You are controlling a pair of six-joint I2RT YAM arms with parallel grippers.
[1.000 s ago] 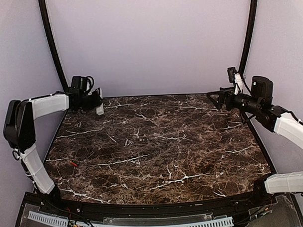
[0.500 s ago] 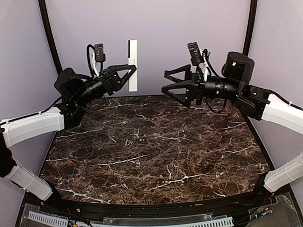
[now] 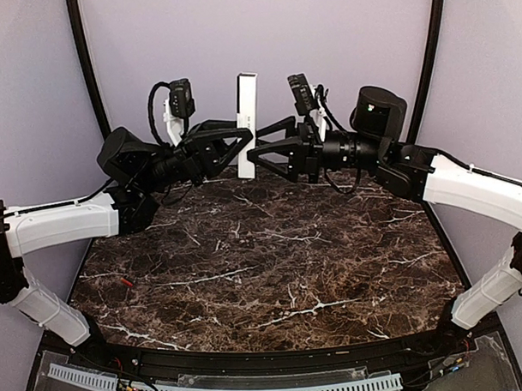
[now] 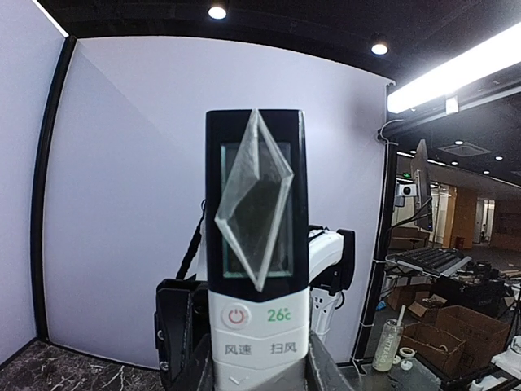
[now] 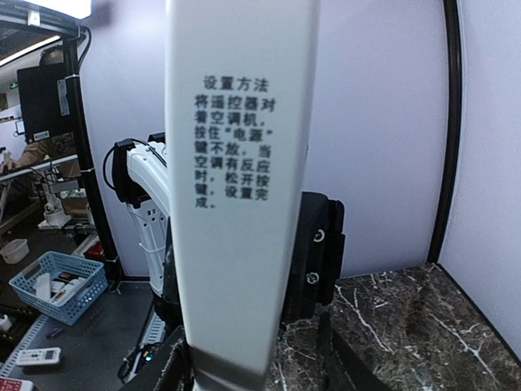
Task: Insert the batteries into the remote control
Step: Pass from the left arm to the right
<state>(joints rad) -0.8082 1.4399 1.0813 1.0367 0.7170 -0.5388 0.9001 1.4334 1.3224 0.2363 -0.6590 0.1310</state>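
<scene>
Plenty of open room over the marble table (image 3: pixel 272 272), which lies wide and low beneath both hands. Up here it's tighter: the two hands meet nose to nose high above the table, well away from the back wall. The left gripper (image 3: pixel 244 143) has a narrow clamp on the lower part of the remote (image 3: pixel 246 102), holding it upright in mid-air, screen side towards its own wrist. Opposite, the right gripper (image 3: pixel 256 148) has jaws about half spread either side of that remote's printed back; whether they touch it, can't tell. One small red battery (image 3: pixel 127 283) lies on the table, far below and left of the left gripper, near the table's left edge.
</scene>
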